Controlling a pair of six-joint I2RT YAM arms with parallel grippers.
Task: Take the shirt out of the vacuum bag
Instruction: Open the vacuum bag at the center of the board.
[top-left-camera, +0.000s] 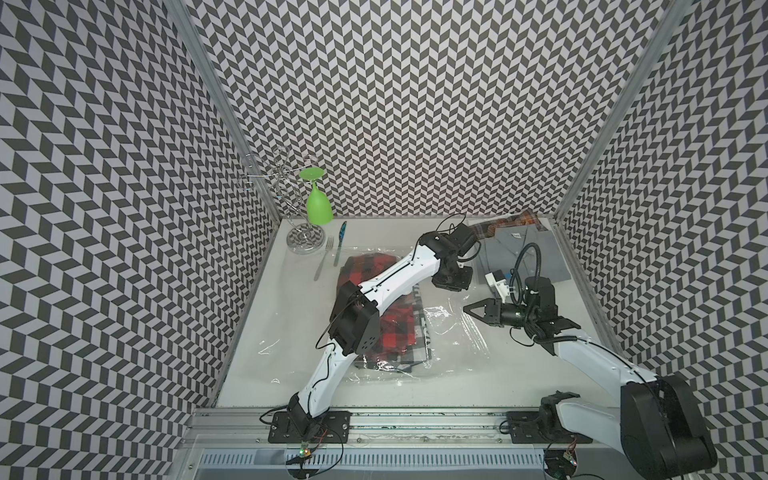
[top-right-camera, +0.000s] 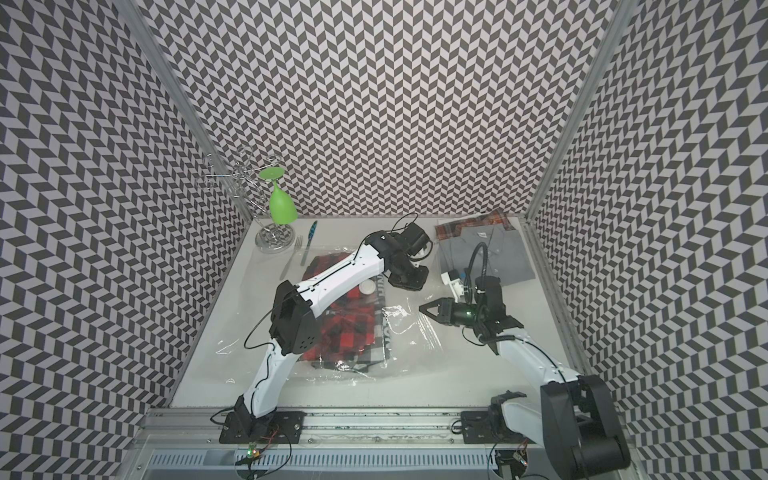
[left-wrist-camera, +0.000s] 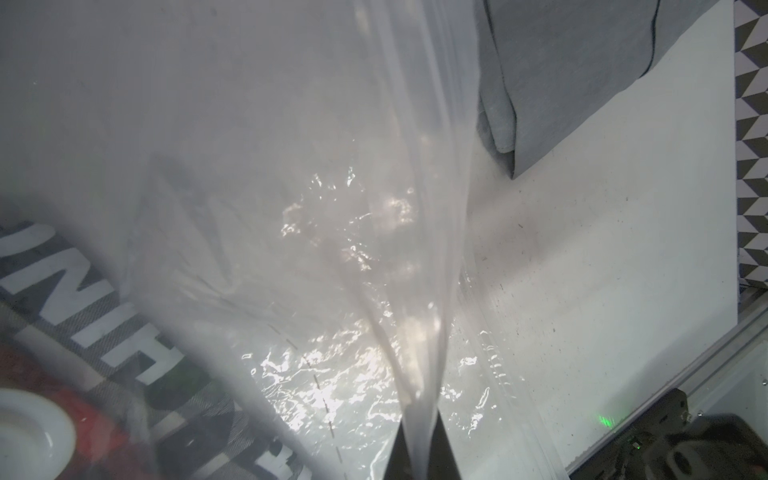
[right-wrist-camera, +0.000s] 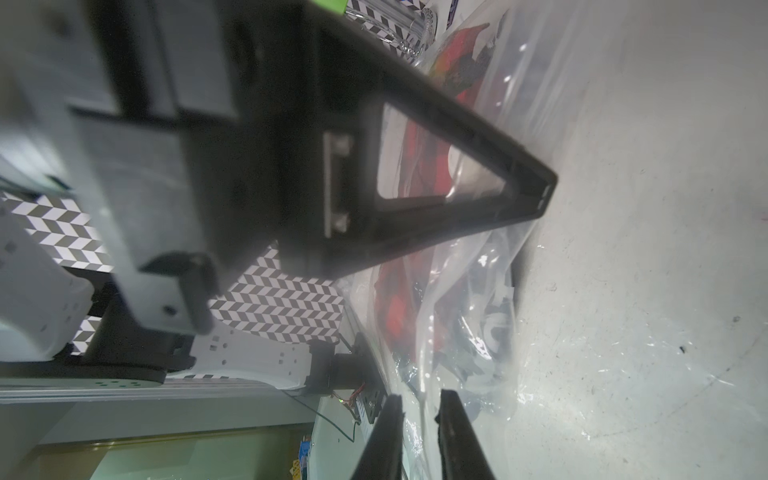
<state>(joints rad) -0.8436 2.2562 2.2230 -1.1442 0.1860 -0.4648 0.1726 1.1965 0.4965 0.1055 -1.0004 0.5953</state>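
Step in hand: getting the mouth of the vacuum bag (top-left-camera: 444, 332) open. The shirt is not out yet.

- The bag lies flat on the counter (top-left-camera: 291, 332), just beside the folded gray shirt (top-left-camera: 519, 253). Its mouth looks to be the edge nearest that shirt.
- Left pincer (left-wrist-camera: 420, 419): jaws fully closed on a fold of the bag's clear film, which is tented up off the counter near the gray shirt.
- Right pincer (top-left-camera: 466, 308): jaws nearly together with a thin slit between them. It appears to have the same bag edge loose between its jaws, not clamped, a bit further from the gray shirt.
- Contents: the red-black plaid shirt (top-left-camera: 390, 328) sits deep in the bag, at the end away from the gray shirt and under the white valve cap (top-right-camera: 368, 286). Gray-check fabric with white lettering (left-wrist-camera: 83, 299) lies alongside it.

Next move, as a judgement: pull the two layers apart, confirm the seal has actually split, then send one pincer in for the plaid shirt. The risk is that the film slips, or that both layers lift together.
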